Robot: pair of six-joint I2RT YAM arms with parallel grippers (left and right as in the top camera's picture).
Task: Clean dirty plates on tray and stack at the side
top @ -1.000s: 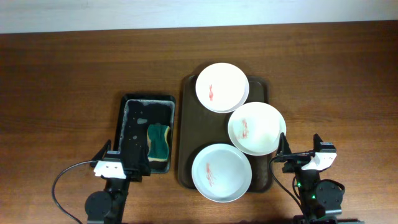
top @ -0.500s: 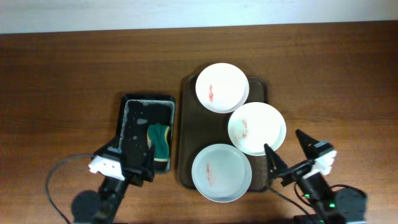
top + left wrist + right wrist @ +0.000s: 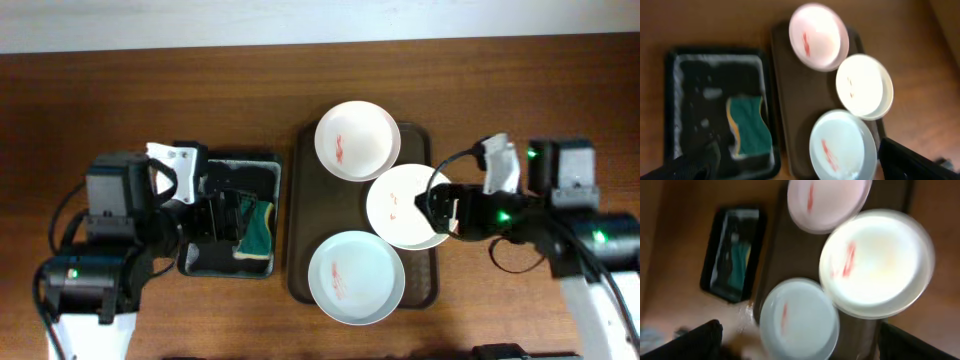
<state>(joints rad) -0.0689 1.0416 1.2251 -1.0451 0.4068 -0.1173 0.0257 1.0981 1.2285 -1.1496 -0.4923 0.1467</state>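
At the left of the overhead view the left gripper [image 3: 225, 208] hangs over a small, glossy black tray [image 3: 215, 262], rectangular with a raised rim; the tray holds a wavy-edged sponge [image 3: 257, 230], green on its face and yellow along one side; from above the gripper's dark parts merge with the tray, but the left wrist view puts its fingers [image 3: 687, 167] in the two bottom corners, spread wide with nothing between them; that view shows pale, wet-looking patches on the black tray's floor; just right of it, on the wood-grain table [image 3: 120, 100], lies the large dark brown tray [image 3: 310, 195], matte, with rounded corners and a raised rim; three round, shallow white plates lie on it, each with a small red smear: the top plate [image 3: 357, 140] at the upper end, the middle plate [image 3: 400, 205] overhanging the right rim, the bottom plate [image 3: 356, 277] at the lower end, neighbouring rims meeting; the right gripper [image 3: 440, 205] lies over the middle plate's right edge in the overhead view, contact impossible to tell; the blurred right wrist view shows its fingers [image 3: 910, 342] well apart and empty
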